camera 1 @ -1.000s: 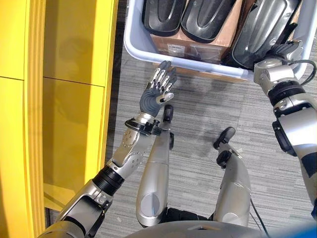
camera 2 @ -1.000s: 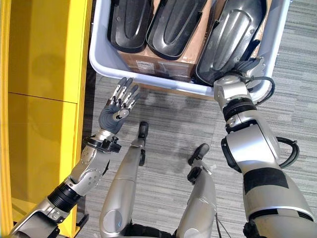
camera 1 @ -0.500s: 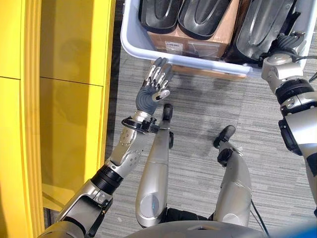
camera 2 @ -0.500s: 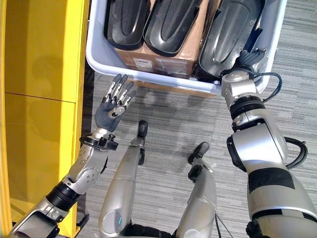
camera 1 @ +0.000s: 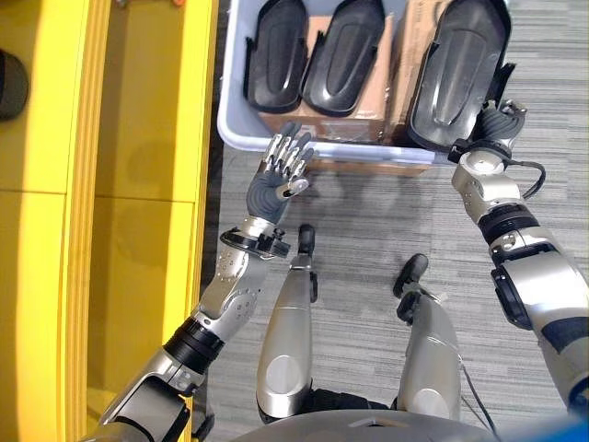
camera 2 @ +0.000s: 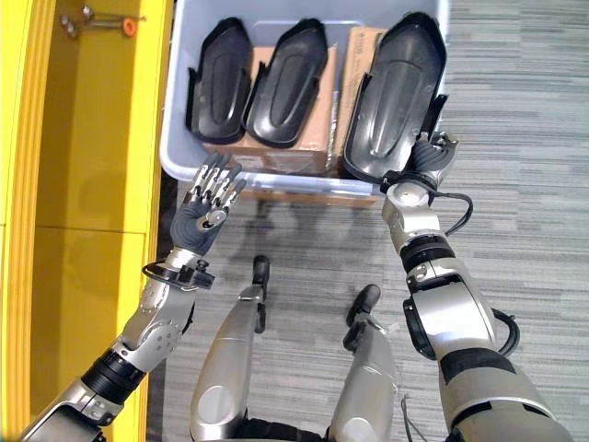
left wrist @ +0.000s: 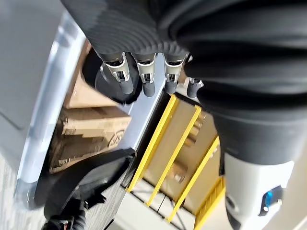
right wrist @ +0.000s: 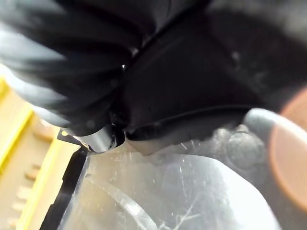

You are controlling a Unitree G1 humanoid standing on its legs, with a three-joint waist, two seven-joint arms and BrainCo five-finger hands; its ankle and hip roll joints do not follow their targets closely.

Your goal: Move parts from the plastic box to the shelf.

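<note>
The right robot hand (camera 2: 425, 158) grips the large part (camera 2: 396, 97) at its lower end for lifting from the box (camera 2: 175, 138); the left robot hand (camera 2: 204, 210) hovers released.

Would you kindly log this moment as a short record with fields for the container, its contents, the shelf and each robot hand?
container: pale grey plastic box on a brown cardboard carton, beside the shelf
contents: three black moulded plastic shell parts; two smaller ones lean on brown cardboard cartons, the largest stands at the box's right end
shelf: yellow metal shelf on the robot's left
left robot hand: open, fingers straight, raised at the box's near wall, holding nothing
right robot hand: at the largest part's lower edge, gripping it
</note>
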